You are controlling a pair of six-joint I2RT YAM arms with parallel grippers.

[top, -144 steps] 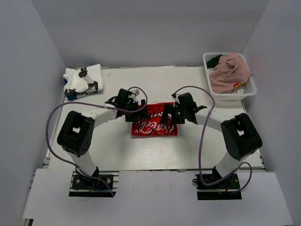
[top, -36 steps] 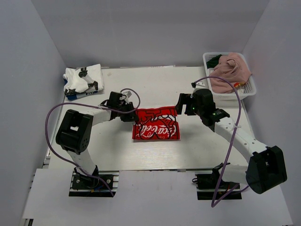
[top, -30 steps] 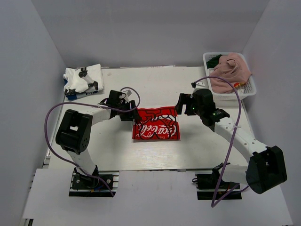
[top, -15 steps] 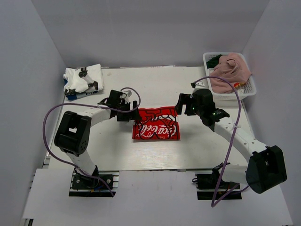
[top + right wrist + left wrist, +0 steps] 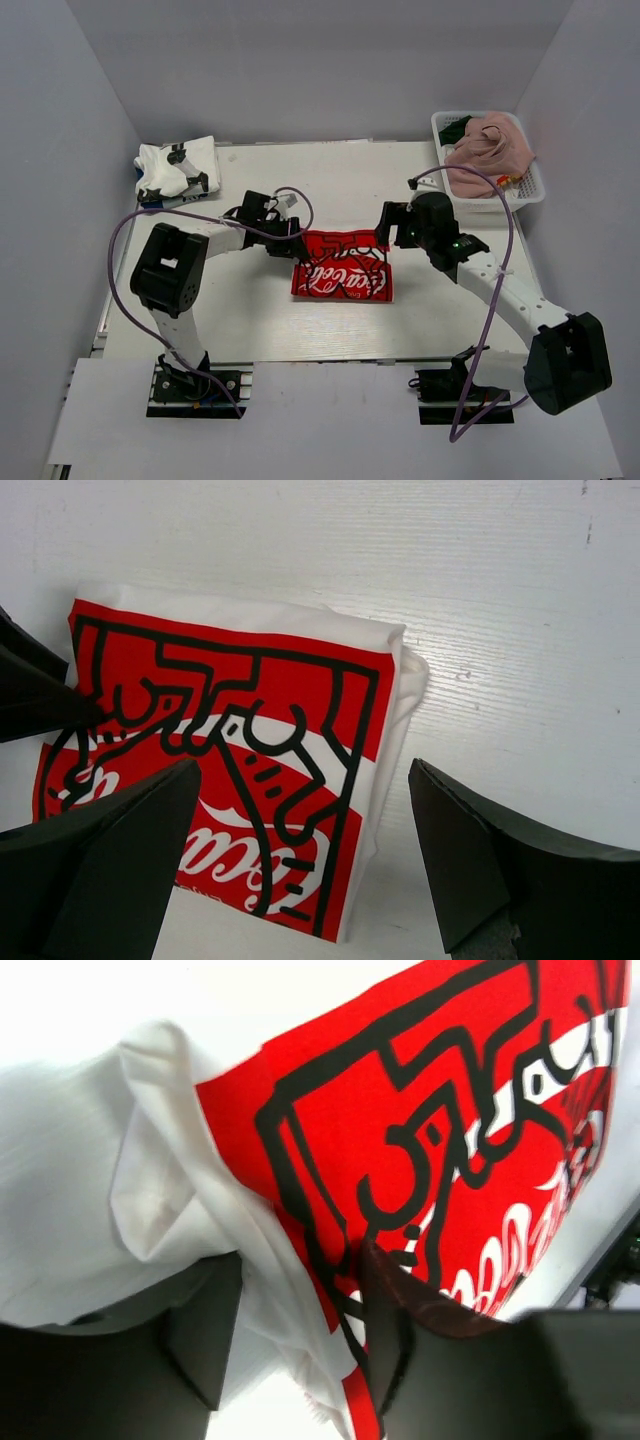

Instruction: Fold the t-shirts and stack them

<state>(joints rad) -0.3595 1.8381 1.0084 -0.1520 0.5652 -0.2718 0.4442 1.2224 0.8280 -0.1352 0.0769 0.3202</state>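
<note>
The dark green cloth shirt [image 5: 457, 128] is mostly hidden under the dusty pink cloth shirt [image 5: 490, 155]. Both lie in one white plastic lattice basket [image 5: 527, 195], far right and behind the folded white cloth shirt with red print [image 5: 343, 274]. That folded shirt lies mid-surface [image 5: 250, 320]. I count four shirts. The fourth is a white shirt with black marks [image 5: 177, 170], back left of the folded one. My left claw [image 5: 296, 250] is closing on the folded shirt's left edge. My right claw [image 5: 388, 232] hangs wide apart over its back right corner.

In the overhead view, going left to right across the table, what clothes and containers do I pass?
Folded white t-shirt → Coca-Cola t-shirt → white basket holding the pink t-shirt.
</note>
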